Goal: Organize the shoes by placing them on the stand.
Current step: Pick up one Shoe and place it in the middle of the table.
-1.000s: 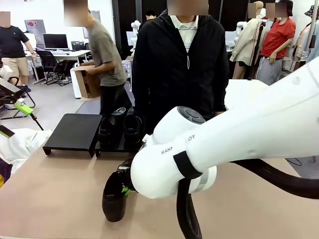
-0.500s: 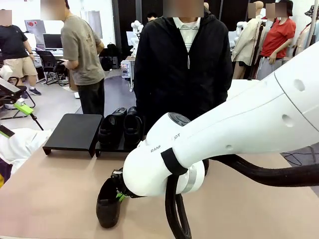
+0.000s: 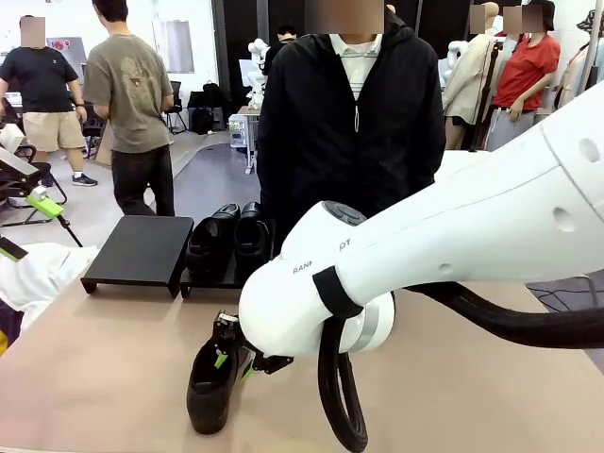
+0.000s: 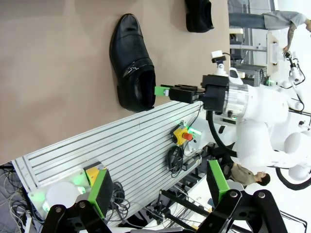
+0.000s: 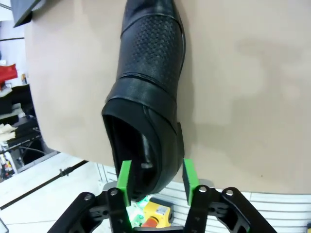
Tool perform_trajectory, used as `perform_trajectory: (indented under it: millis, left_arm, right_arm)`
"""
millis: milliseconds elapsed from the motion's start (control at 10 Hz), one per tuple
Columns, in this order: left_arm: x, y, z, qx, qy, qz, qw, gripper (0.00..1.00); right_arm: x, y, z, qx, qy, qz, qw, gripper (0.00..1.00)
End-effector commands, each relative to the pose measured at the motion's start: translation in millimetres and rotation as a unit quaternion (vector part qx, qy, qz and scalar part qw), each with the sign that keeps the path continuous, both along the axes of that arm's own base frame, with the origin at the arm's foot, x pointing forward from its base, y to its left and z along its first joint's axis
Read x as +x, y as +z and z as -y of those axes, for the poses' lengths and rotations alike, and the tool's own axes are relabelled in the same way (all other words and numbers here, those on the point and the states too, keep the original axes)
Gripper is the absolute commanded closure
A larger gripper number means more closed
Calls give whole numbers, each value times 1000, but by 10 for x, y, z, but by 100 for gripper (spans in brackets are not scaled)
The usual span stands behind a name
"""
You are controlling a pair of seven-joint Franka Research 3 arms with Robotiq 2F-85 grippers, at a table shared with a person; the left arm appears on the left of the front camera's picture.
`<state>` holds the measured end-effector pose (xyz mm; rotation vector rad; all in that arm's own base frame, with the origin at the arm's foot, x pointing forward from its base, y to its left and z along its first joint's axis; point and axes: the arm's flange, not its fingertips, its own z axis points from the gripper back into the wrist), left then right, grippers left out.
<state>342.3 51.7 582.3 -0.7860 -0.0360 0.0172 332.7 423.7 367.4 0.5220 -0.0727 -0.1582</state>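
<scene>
One black shoe [image 3: 208,392] [image 5: 150,82] stands on the brown table near its front edge, toe pointing away. My right gripper [image 3: 231,363] [image 5: 157,182] is at its heel, jaws parted: one green pad [image 5: 125,180] is over the shoe's opening, the other outside the heel wall. Two more shoes [image 3: 231,241] sit side by side on the right platform of the stand [image 3: 203,281]; the left platform [image 3: 142,250] is bare. The left wrist view shows the same shoe [image 4: 132,63] with the right gripper [image 4: 165,91] at its heel, and another shoe [image 4: 198,14] at the top edge. My left gripper [image 4: 158,194] is open, holding nothing.
A person in a black jacket [image 3: 349,123] stands at the table's far side behind the stand. An aluminium rail with a yellow and red stop button [image 4: 183,136] runs below the table's front edge. My right arm's white body [image 3: 425,274] covers the table's middle and right.
The right arm has moved only slightly, and its jaws have parted at the heel. A person in the background has walked left.
</scene>
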Motion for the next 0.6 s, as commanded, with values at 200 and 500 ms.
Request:
perform_trajectory:
  millis: [200,500]
  left_arm:
    - [-21,15,-18,0,0,-5,1000,0]
    - [-21,15,-18,0,0,-5,1000,0]
  right_arm:
    - [10,1086,1481,-26,58,-24,998,0]
    - [-158,1790,2914,35,36,-52,997,0]
